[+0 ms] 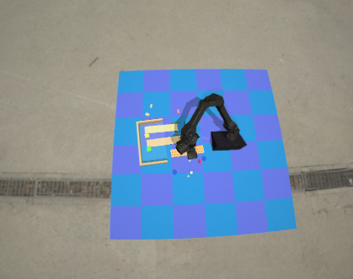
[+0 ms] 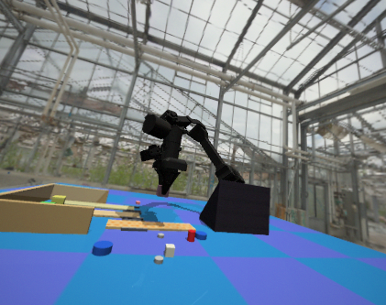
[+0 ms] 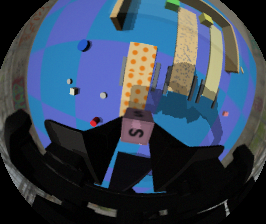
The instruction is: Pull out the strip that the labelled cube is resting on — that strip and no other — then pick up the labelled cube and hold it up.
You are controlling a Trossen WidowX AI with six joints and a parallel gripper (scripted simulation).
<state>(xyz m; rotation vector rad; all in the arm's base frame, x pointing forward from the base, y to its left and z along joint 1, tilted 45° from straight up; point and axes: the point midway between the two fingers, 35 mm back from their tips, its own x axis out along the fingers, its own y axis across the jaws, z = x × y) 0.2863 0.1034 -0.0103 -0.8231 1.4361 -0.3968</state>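
blue and violet checks cover the mat (image 1: 158, 221) (image 2: 246, 281) (image 3: 53, 65) beneath my gripper (image 2: 163, 190) (image 3: 136, 131); a glasshouse frame of beams and panes rises behind in the exterior view. my fingers are partly open, closed upon the labelled cube (image 2: 159, 190) (image 3: 136, 131), a mauve block with a dark letter s on the face turned to the wrist camera; it is held between the fingertips, raised above the mat. beyond the cube in the wrist view, and lower than it, lies the orange-dotted strip (image 1: 174, 152) (image 2: 145, 225) (image 3: 142, 60), well outside the three-sided wooden frame (image 1: 139, 144) (image 2: 39, 217) (image 3: 232, 42). to its right in that view are a speckled strip (image 1: 159, 142) (image 2: 113, 213) (image 3: 185, 50) and a pale yellow strip (image 1: 159, 128) (image 2: 99, 205) (image 3: 214, 60), both reaching into the frame. a green cube (image 1: 149, 149) (image 3: 173, 4) and a yellow cube (image 1: 147, 135) (image 2: 59, 199) (image 3: 206, 19) are at their far ends. left of my fingertips in the wrist view, a red cylinder (image 1: 199, 161) (image 2: 191, 235) (image 3: 95, 121) is nearest, with a white cube (image 1: 191, 173) (image 2: 170, 250) (image 3: 73, 91) and a blue disc (image 1: 174, 172) (image 2: 103, 248) (image 3: 83, 45) farther out.
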